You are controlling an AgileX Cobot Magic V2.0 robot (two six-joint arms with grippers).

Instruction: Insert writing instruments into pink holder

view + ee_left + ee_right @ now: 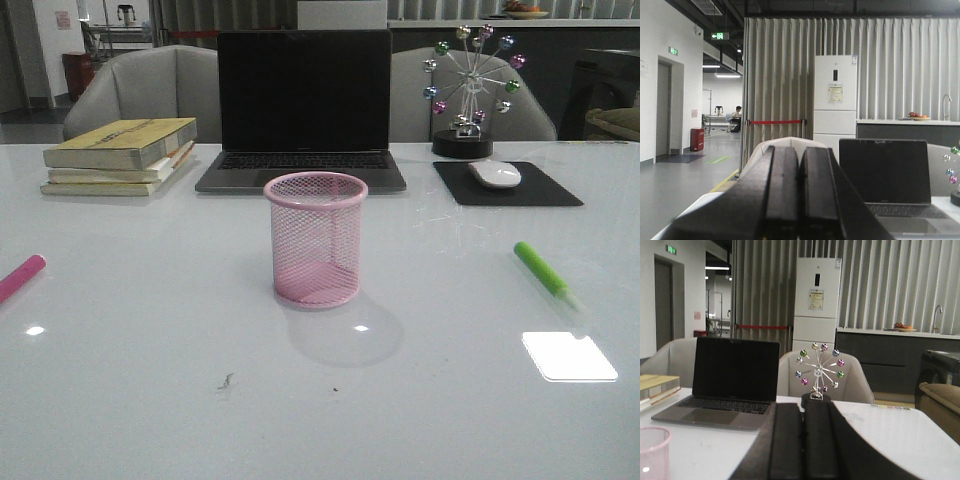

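No text can be read with certainty. Green exit signs [719, 36] hang lit near the ceiling, their lettering too small to make out. A notice [835, 93] on the white refrigerator [835, 100] is blurred.

The pink cup [316, 238] is a round holder of wire mesh with a solid rolled rim and a solid base. It stands upright and empty in the middle of the bench. The green marker [543, 272] lies flat on the bench, well to the right of the cup, with its pale clear end pointing to the near right. The pink marker [20, 278] lies flat at the far left edge, partly cut off, well apart from the cup.
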